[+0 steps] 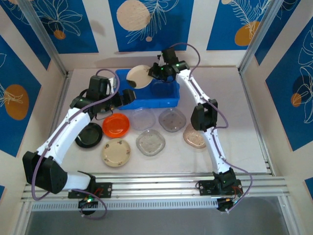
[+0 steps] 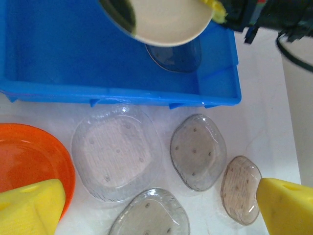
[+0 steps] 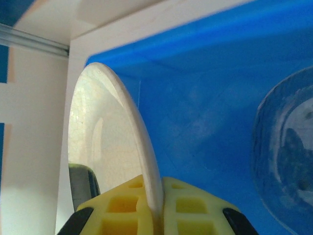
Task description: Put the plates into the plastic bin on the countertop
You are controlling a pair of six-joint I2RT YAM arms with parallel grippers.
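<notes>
Right jaws of mine clamp the cream plate (image 3: 112,147) by its rim, on edge over the blue bin (image 3: 210,88). I should tip it flat and low beside the smoky plate (image 3: 283,156) before releasing. Left jaws gape empty above the desk (image 2: 264,122).

your right gripper (image 1: 153,73) pinches a cream plate (image 1: 138,77) above the bin (image 1: 166,102); your left gripper (image 1: 128,97) sits at its left end
</notes>
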